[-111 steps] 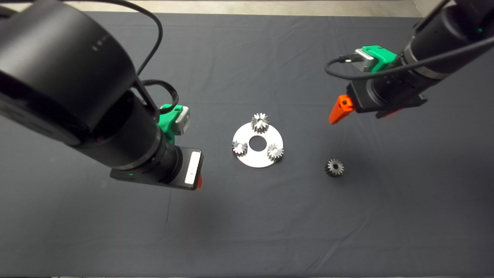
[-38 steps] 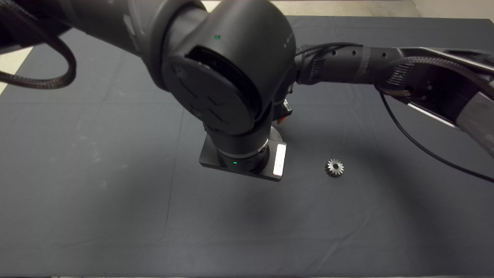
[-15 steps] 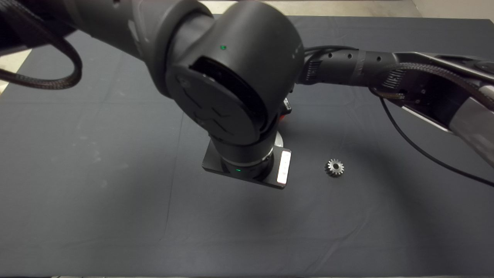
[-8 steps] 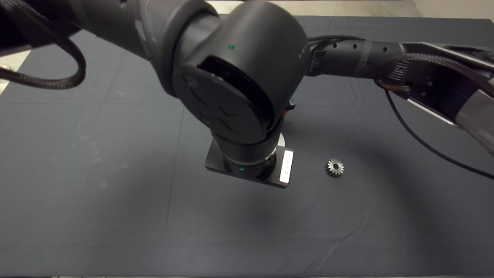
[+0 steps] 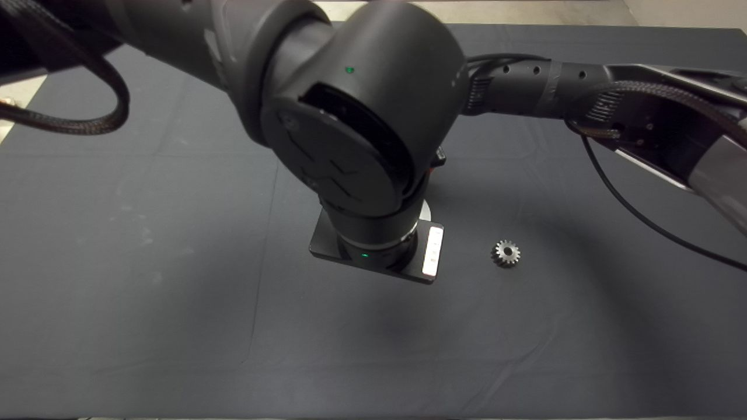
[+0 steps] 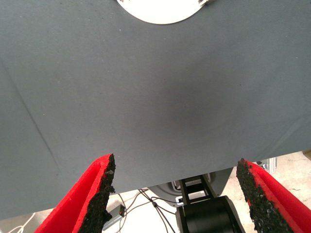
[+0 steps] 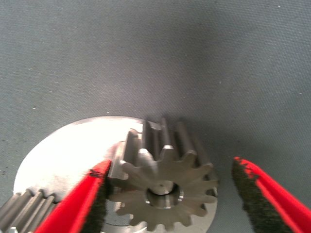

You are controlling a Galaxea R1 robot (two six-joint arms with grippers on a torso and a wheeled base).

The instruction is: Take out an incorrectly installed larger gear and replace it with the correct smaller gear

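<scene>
My left gripper [image 6: 175,194] hovered spread over bare mat [image 6: 155,107] beside the plate [image 6: 155,9]. My right gripper [image 7: 167,194] had dropped, spread, flanking the larger gear [image 7: 163,182] on its plate: ready to pinch. Smaller gear [image 5: 506,253] lay rightward, apart.

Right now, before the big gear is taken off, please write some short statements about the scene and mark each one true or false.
1. The right end effector is open around the larger gear. True.
2. The larger gear is already off the silver plate. False: it sits on the plate.
3. The smaller gear lies alone on the mat. True.
4. The left end effector holds the smaller gear. False: it is open and empty above the mat.
5. The head view shows all of the plate. False: the left arm covers most of it.
</scene>
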